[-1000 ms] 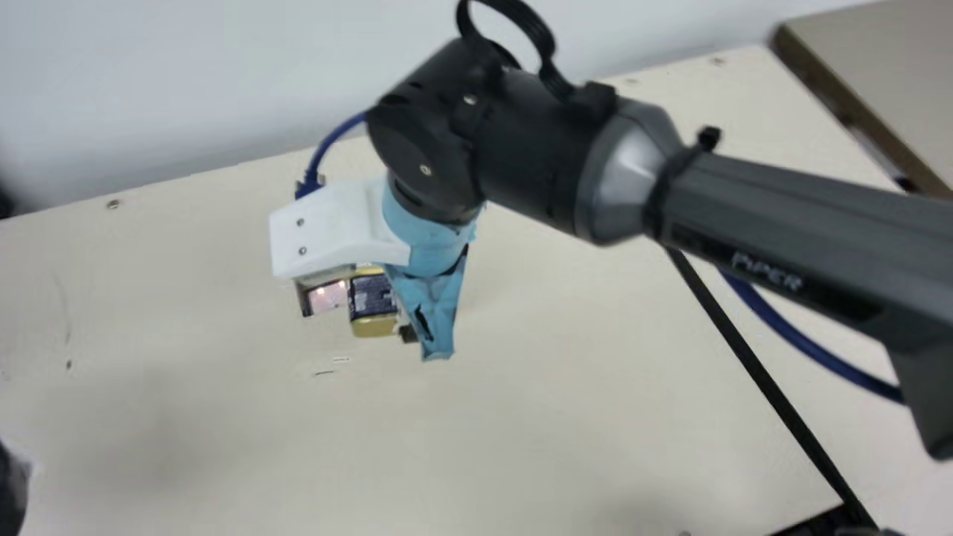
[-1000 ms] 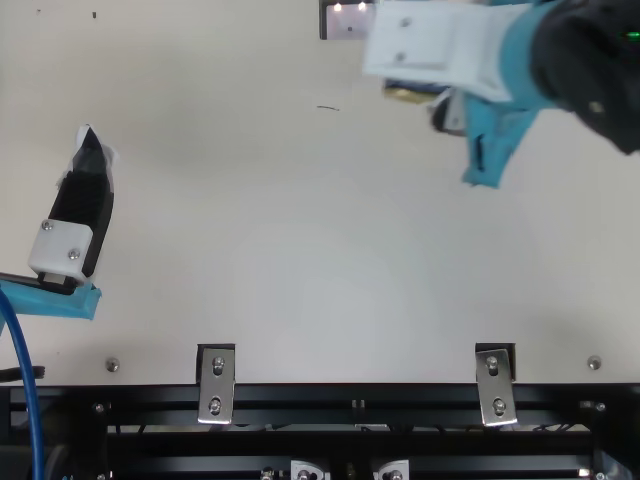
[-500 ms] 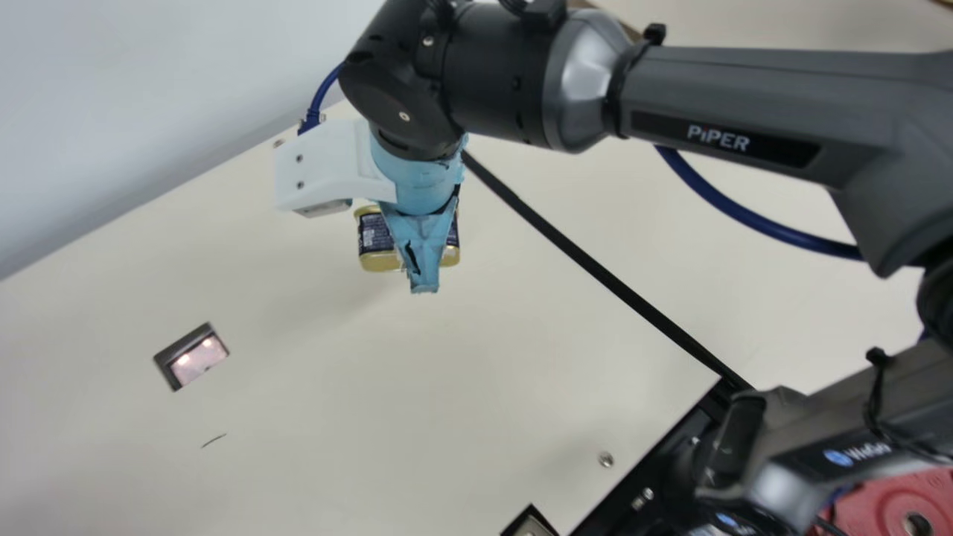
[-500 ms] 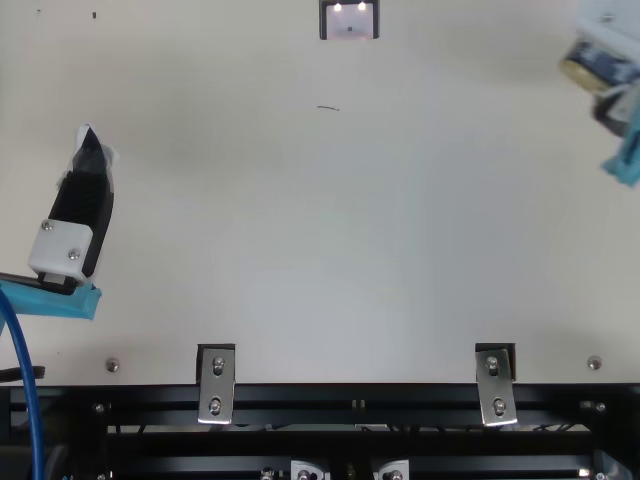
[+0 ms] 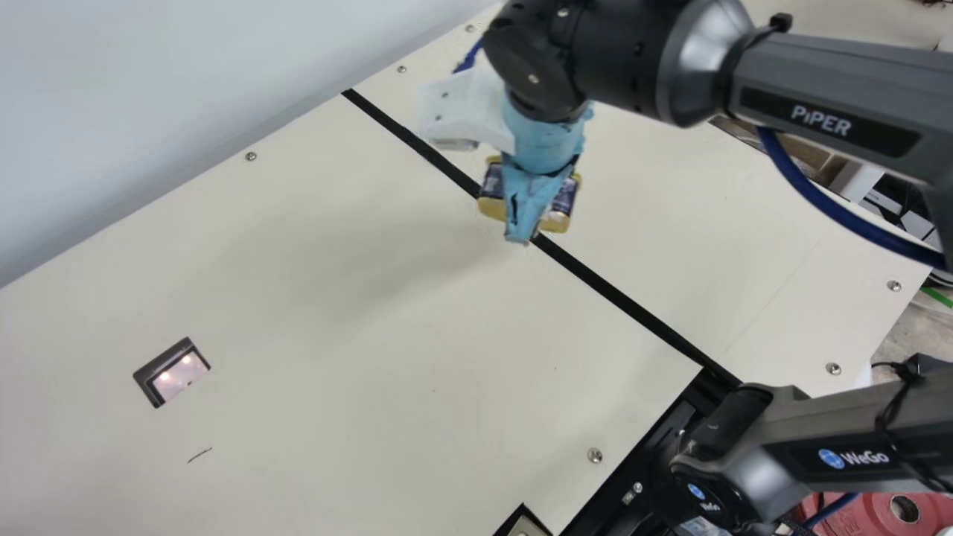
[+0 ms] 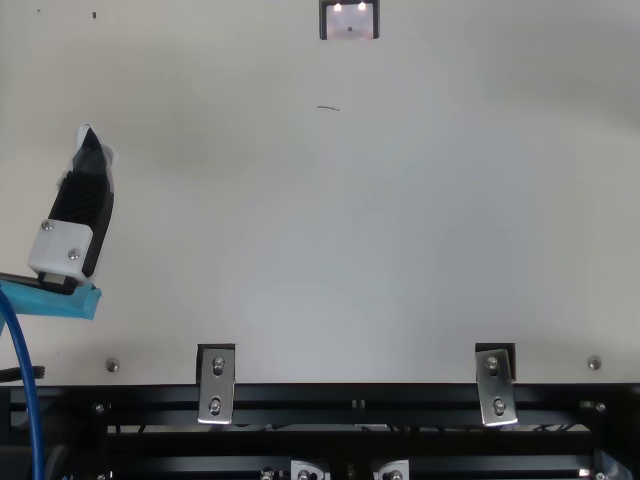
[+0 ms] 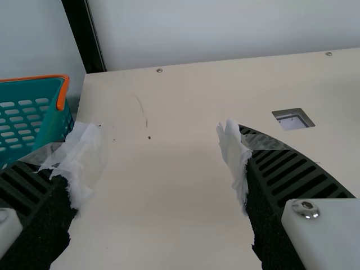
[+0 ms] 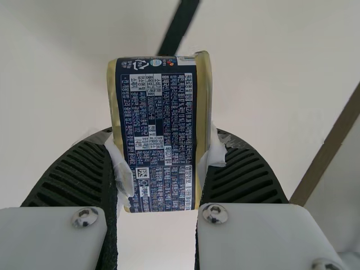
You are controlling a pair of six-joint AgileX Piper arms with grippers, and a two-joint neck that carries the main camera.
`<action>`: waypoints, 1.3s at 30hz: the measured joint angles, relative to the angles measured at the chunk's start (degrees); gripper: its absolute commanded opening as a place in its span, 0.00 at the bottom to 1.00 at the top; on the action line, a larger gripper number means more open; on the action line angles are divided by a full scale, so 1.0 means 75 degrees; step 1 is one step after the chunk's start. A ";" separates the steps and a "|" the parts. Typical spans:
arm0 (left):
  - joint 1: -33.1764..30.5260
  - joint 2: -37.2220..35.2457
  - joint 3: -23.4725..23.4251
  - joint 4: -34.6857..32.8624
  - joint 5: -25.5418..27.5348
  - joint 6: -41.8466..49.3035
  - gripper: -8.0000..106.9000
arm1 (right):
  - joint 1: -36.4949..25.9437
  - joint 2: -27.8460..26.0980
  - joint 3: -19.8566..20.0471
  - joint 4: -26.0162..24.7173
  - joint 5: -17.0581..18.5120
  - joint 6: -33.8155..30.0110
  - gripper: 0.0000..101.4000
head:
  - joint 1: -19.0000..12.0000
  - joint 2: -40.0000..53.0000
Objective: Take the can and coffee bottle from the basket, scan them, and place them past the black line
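Observation:
My right gripper, its outside wrapped in blue tape, holds the gold-and-navy can above the table, where it overlaps the black line in the main view. In the right wrist view the can stands with its printed label towards the camera, the right gripper shut on its two sides; a stretch of black line runs behind it. My left gripper is over the left part of the table in the top view; the left wrist view has the left gripper open with nothing between its fingers.
The teal basket with an orange rim is beside my left gripper. A scanner window is set into the table. Behind the table rises a pale wall; at the main view's lower right lies a grey arm segment.
My right arm has carried the can rightward out of the top view, away from the scanner window and to the black line. The neck camera has turned. My left gripper has kept still.

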 measured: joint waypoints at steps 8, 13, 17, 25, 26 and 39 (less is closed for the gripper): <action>0.0000 0.0000 0.0000 0.0000 0.0000 0.0000 0.85 | -0.1609 -0.0102 0.0527 0.0178 -0.0526 0.0436 0.00 | 0.0000 0.0000; 0.0000 0.0000 0.0000 0.0000 0.0000 0.0000 0.85 | -0.2640 -0.0068 0.0822 0.0512 -0.1014 0.0515 0.00 | 0.0000 0.0039; 0.0000 0.0000 0.0000 0.0000 0.0000 0.0000 0.85 | -0.3442 0.0094 0.1008 0.0847 -0.1406 0.0528 0.00 | 0.0000 0.0000; 0.0000 0.0000 0.0000 0.0000 0.0000 0.0000 0.85 | -0.4672 0.0389 0.1168 0.1728 -0.2199 0.0163 1.00 | 0.0039 0.0000; 0.0000 0.0000 0.0000 0.0000 0.0000 0.0000 0.85 | -0.4767 0.0391 0.1144 0.1843 -0.2291 0.0073 1.00 | 0.0039 0.0000; 0.0000 0.0000 0.0000 0.0000 0.0000 0.0000 0.85 | -0.4830 -0.0606 0.0328 0.3321 -0.2091 -0.0789 1.00 | 0.0039 0.0000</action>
